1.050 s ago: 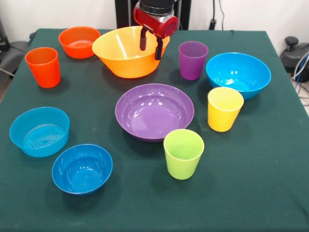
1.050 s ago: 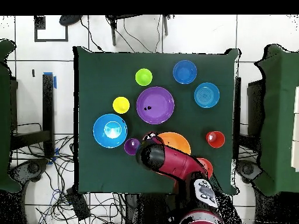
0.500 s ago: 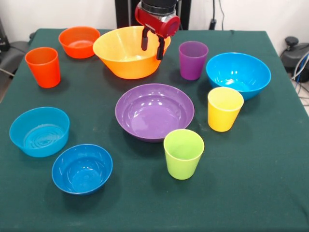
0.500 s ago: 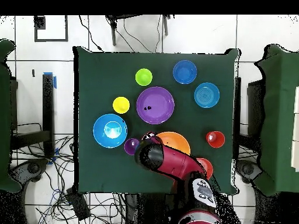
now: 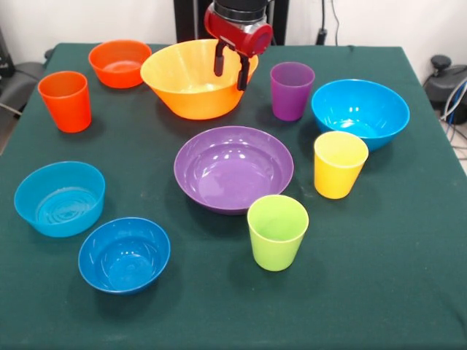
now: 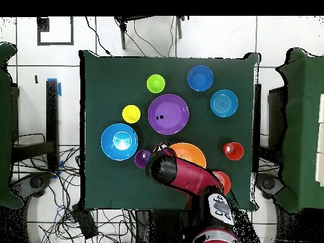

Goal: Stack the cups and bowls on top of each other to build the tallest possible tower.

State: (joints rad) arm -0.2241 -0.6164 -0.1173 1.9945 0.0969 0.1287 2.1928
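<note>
Fingers (image 5: 217,58) stand apart, straddling the right rim of the orange-yellow bowl (image 5: 191,84), one inside the basin and one outside, so closing would pinch the wall; whether they touch it I cannot tell. That bowl sits upright at the far middle of the green worktop (image 5: 379,277). Just right stands the purple cup (image 5: 291,90), near enough to crowd a lift. The purple bowl (image 5: 233,168) lies nearer, centre. Other cups and bowls stand singly; nothing is stacked yet.
</note>
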